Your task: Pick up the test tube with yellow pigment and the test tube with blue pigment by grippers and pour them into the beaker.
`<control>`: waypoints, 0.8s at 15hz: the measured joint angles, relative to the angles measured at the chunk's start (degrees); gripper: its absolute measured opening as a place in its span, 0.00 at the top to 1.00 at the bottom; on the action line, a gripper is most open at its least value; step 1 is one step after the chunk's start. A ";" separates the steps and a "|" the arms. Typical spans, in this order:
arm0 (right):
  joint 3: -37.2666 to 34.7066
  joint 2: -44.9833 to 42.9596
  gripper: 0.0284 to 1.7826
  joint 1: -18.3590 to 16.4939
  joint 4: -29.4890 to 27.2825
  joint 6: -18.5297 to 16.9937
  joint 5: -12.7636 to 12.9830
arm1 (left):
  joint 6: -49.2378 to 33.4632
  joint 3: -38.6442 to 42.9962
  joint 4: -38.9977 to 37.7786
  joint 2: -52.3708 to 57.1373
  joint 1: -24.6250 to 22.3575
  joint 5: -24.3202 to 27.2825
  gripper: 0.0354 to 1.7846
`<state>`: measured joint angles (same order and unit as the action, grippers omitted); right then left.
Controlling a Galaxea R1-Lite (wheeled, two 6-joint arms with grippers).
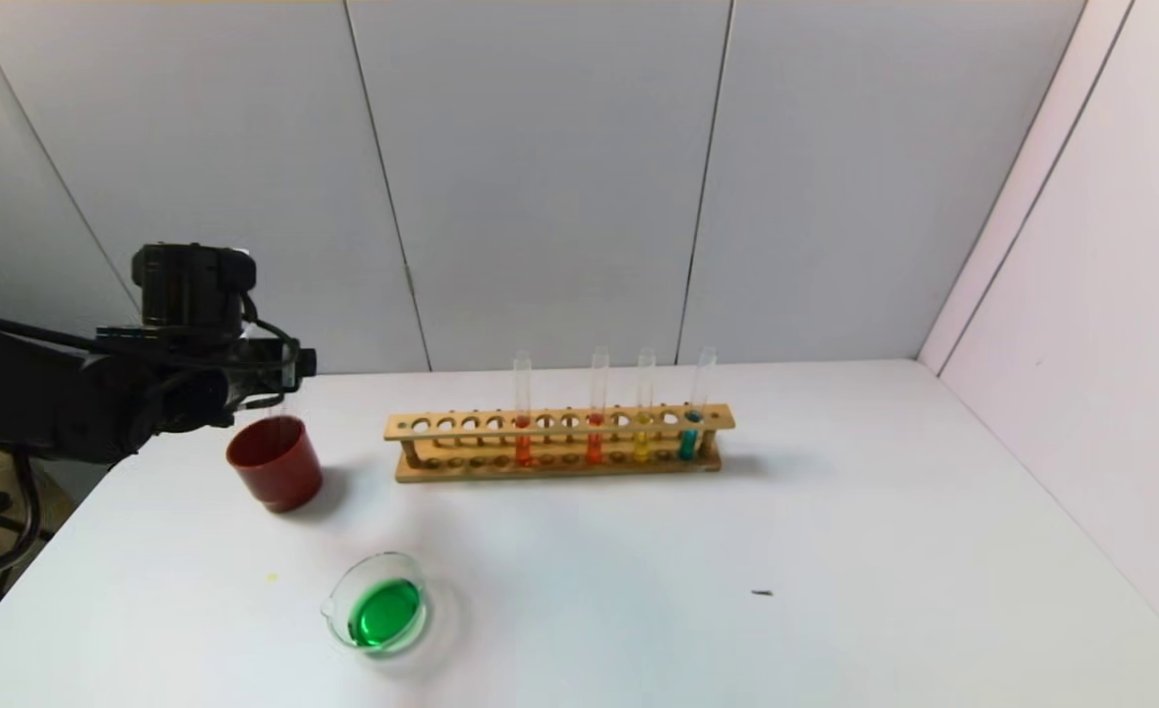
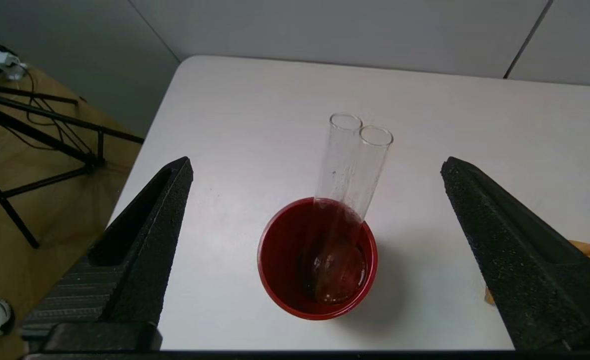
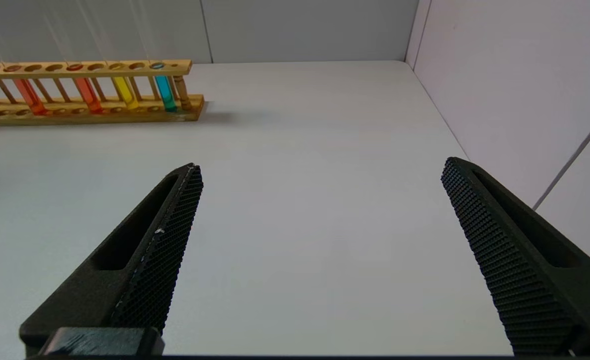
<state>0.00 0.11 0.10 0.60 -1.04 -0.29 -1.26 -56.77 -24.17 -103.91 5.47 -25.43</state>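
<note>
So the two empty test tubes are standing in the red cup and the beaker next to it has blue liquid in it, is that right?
Not quite. The liquid in the beaker is green, not blue, as the head view shows. The rest holds: two empty test tubes lean in the red cup, below the open left gripper.

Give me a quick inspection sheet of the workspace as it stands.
Surface: white table; small dark speck.
Job's things: beaker holds green liquid; two empty tubes lean in the red cup; rack holds two orange tubes, one yellow tube, one blue tube.
Clutter: nothing seen.
Grippers: left gripper open above the cup; right gripper open over bare table.
Cables: on the left arm and on the floor.
Surroundings: grey wall panels.
</note>
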 joint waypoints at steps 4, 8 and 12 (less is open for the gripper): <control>0.00 0.00 0.02 0.00 0.00 -0.01 -0.01 | 1.74 1.23 3.75 8.81 -0.05 0.77 0.02; 0.00 0.00 0.02 0.00 -0.02 -0.01 0.00 | 2.88 4.90 10.09 22.00 -0.11 4.38 0.02; 0.00 0.00 0.02 0.01 0.00 -0.01 -0.04 | 3.57 13.01 15.86 38.71 -0.11 9.06 0.02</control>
<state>0.00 0.11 0.11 0.60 -1.05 -0.33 2.32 -43.76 -8.31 -65.21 5.36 -16.37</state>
